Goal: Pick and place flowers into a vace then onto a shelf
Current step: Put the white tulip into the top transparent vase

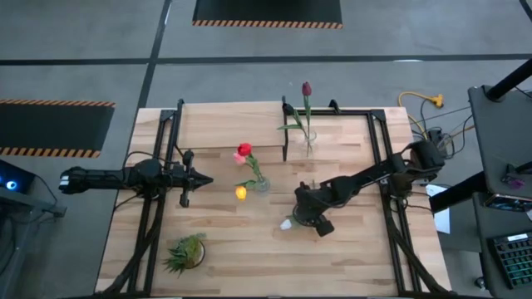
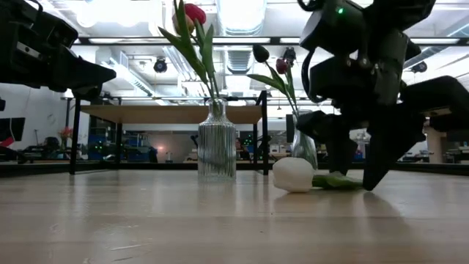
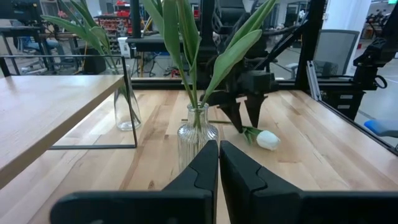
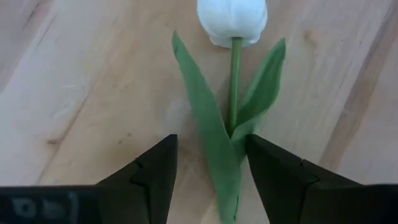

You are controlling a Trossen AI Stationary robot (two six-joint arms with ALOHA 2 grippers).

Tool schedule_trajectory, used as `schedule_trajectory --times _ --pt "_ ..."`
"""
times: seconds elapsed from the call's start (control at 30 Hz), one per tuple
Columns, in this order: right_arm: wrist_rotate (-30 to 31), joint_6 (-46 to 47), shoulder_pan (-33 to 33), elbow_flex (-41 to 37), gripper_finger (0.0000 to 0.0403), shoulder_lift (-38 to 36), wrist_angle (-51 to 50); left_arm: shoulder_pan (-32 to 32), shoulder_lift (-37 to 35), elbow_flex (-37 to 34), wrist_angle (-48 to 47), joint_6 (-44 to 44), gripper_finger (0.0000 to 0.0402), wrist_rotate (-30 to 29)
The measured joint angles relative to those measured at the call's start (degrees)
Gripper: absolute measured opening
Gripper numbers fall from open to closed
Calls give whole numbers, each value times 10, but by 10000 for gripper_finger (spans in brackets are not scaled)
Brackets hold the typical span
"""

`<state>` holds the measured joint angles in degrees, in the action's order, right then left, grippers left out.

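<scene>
risk: right gripper (image 4: 208,171) could pinch only a leaf, not the stem; the white tulip (image 1: 287,223) would then slip or twist on lift. Closing too near the table could also scrape wood or crush the stem.
cause: leaves (image 4: 205,130) cover the stem between the fingers (image 4: 152,177); stem sits a bit off-centre.
tulip vs tool: lying flat on table (image 1: 357,266), head pointing away from the wrist, stem and leaves running back between the spread fingers, not yet pinched.
right gripper: spread, low over the tulip, straddling it.
left gripper (image 3: 217,168): pressed together, empty, waiting on the left side.
other flowers: red and yellow in vase (image 1: 261,184) mid-table; maroon in a vase by shelf (image 1: 233,124).
</scene>
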<state>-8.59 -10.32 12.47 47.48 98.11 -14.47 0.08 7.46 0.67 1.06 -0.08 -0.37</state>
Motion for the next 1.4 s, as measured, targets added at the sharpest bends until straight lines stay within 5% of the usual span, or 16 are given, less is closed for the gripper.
schedule_trajectory --times 0.27,0.7,1.17,1.4 --pt "22 -15 -1 2 151 14 1 0 0 0 0 0 0 0" --pt "48 -24 -2 -1 16 -12 -12 0 0 0 0 0 0 0" --pt "60 -43 -29 -1 13 -163 13 0 0 0 0 0 0 0" --pt "77 -31 -68 -1 13 -291 150 0 0 0 0 0 0 0"
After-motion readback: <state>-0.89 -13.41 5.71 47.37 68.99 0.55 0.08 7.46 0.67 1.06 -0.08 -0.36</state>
